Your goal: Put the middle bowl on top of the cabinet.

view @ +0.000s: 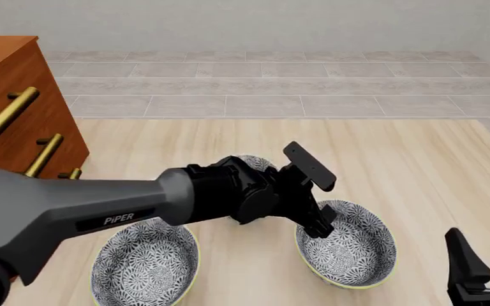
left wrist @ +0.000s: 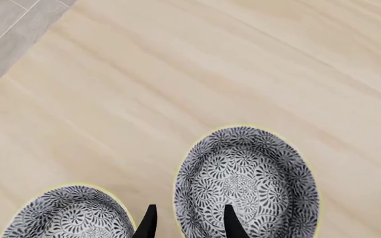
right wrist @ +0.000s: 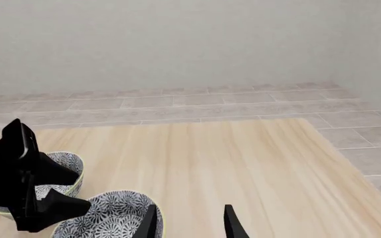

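Note:
The middle bowl (view: 351,252) (left wrist: 247,181) (right wrist: 114,210), wide with a dark floral pattern and a pale yellow rim, sits on the table right of centre. My left gripper (view: 320,228) (left wrist: 189,225) is open and hangs low over its rim on the cabinet side, one finger inside the bowl and one outside. The reddish-brown cabinet (view: 15,108) with brass handles stands at the far left. My right gripper (view: 487,252) (right wrist: 189,225) is open and holds nothing, near the front right, to the right of the bowl.
A second patterned bowl (view: 143,264) lies at the front left under the left arm. A deeper-looking bowl (view: 258,160) (left wrist: 71,213) (right wrist: 68,166) sits just behind the left wrist, mostly hidden. Grey tiled floor (view: 313,89) lies beyond the table's far edge.

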`<state>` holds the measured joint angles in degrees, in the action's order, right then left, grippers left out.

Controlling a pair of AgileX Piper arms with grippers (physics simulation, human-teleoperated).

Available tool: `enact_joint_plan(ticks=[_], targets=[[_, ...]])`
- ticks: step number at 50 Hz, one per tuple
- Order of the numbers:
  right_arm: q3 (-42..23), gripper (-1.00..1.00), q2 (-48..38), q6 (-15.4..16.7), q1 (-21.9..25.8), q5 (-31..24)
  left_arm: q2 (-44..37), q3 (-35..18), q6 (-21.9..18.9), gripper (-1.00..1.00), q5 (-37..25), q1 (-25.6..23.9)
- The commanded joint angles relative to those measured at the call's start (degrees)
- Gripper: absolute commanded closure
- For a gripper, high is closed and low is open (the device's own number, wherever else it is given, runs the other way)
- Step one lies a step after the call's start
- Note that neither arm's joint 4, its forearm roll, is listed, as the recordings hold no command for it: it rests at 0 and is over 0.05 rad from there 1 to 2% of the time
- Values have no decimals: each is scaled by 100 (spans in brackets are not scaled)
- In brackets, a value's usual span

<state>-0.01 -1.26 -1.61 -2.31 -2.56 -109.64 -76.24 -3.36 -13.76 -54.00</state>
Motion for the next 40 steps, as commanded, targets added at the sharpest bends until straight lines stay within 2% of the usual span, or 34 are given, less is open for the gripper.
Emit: enact_joint_plan(ticks=[1, 40], targets=[[0, -100, -137, -12, -14, 116, -47, -13, 41, -100, 26, 14], [1, -100, 58, -22, -6, -134, -179, 117, 436, -100, 283, -114]])
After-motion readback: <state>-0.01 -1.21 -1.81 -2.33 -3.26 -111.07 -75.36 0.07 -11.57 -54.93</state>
